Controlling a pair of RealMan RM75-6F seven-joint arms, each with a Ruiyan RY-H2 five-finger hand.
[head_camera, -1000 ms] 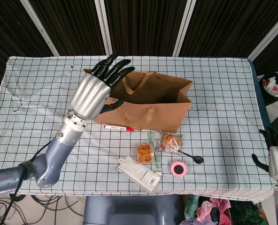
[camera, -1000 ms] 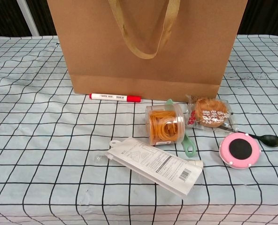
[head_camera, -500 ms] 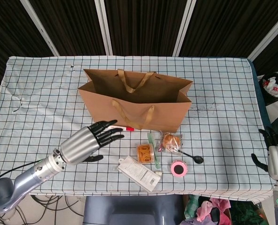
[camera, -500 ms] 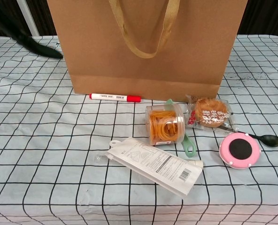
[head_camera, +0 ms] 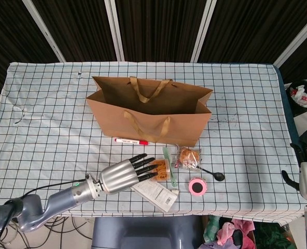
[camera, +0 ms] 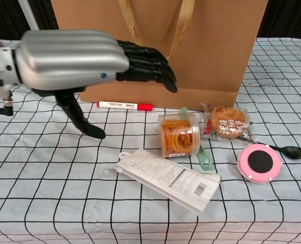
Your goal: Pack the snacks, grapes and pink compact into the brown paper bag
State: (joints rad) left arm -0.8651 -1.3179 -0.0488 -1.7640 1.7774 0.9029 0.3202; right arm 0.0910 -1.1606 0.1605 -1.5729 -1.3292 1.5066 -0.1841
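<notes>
Left hand [camera: 71, 61] held empty above the checked tabletop [camera: 38, 178], fingers [camera: 145, 66] stretched toward the tub of orange bands, red marker [camera: 124, 105], wrapped snack [camera: 226, 122] and pink compact [camera: 260, 163] laid below.

Brown paper bag [head_camera: 158, 122] upright, open; pink compact [camera: 260, 163] flat.

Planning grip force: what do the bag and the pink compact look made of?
Brown paper bag: matte kraft paper with creased folds and flat woven-looking handles. Pink compact: apparently hard glossy plastic, smooth pink rim around a dark centre, though that is a guess.
</notes>
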